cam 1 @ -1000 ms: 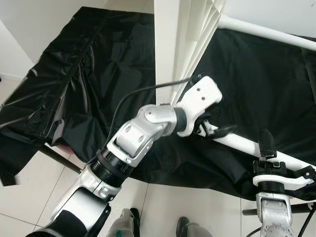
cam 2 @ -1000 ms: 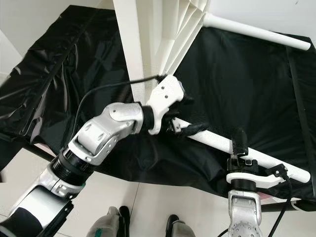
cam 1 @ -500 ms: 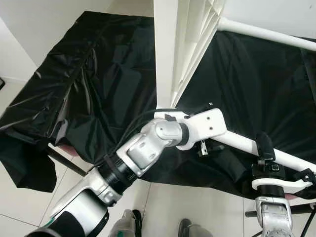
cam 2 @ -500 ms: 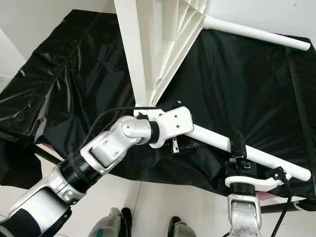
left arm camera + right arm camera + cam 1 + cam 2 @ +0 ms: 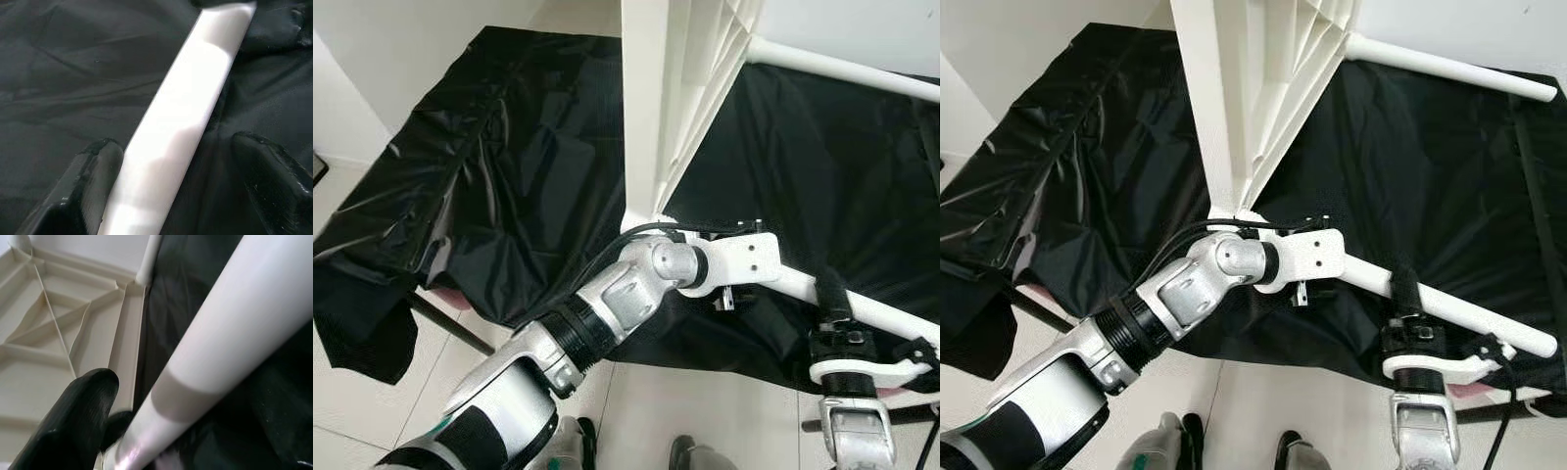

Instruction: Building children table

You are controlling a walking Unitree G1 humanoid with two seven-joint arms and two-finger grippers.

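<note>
- Since a second ago I've swung the left arm down: its white wrist was tipped up against the upright tabletop panel [image 5: 651,108] and now lies level along the white table leg [image 5: 1449,308] near the front edge of the work surface.
- The ribbed panel stands on edge at the middle of the surface; a second leg [image 5: 1449,67] lies along the far edge.
- The left gripper [image 5: 171,181] is spread, one finger on each side of the leg, not pinching it.
- The right gripper [image 5: 1405,299] sits at the same leg; I cannot tell whether its fingers have closed.
- Risk: the round leg could roll on the slick black plastic sheet [image 5: 509,166] if I close off-centre, and a nudge could tip the panel.
- The sheet drapes loosely over the surface, with pale floor tiles [image 5: 372,392] and a white wall [image 5: 401,49] around it.
</note>
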